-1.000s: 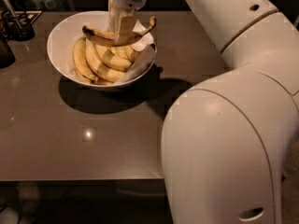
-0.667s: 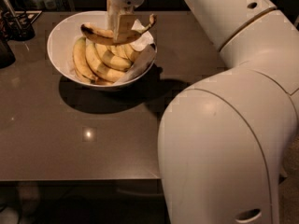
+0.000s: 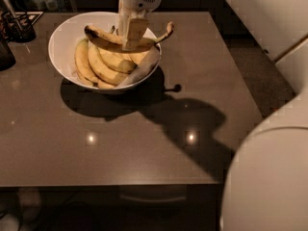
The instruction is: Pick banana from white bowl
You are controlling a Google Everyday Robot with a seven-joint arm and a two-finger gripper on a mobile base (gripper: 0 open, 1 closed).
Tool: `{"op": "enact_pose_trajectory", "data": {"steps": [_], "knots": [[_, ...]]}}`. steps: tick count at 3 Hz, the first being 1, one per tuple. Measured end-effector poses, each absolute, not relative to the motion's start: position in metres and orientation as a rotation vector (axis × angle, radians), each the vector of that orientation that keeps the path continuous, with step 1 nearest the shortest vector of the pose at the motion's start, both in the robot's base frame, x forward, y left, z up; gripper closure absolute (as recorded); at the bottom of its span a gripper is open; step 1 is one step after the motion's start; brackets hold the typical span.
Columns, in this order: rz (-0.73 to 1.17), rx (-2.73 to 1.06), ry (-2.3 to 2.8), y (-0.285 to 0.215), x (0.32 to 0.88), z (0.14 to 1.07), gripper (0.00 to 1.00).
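The white bowl [image 3: 65, 40] sits at the table's back left and holds several bananas. The banana [image 3: 103, 39], slender and brown-bruised with a black end at the left and a thin stem [image 3: 166, 32] pointing up right, is held up above the pile. My gripper [image 3: 130, 42] reaches down from above and is shut on this banana at its middle. Plumper, cleaner yellow bananas [image 3: 94, 64] lie under it in the bowl. White paper [image 3: 142, 66] lines the bowl's right side.
The bowl stands on a dark glossy table [image 3: 144, 143]. Dark objects [image 3: 17, 25] stand at the far left back corner. My white arm body [image 3: 269, 177] fills the lower right. The floor lies beyond the table's right edge.
The arm has shifted right and its body now covers less of the table. The gripper stays shut on the banana over the bowl, which looks slightly higher over the pile.
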State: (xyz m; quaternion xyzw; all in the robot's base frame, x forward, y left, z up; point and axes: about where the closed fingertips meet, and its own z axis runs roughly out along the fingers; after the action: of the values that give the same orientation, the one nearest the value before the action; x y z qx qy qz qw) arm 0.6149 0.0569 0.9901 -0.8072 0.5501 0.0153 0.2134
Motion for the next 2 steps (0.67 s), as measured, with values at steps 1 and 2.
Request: {"op": "enact_pose_trajectory", "data": {"steps": [1, 2], "knots": [[0.096, -2.158, 1.624, 0.042, 0.571, 0.986, 1.00], [0.107, -2.180, 1.654, 0.038, 0.565, 0.969, 1.00]]}}
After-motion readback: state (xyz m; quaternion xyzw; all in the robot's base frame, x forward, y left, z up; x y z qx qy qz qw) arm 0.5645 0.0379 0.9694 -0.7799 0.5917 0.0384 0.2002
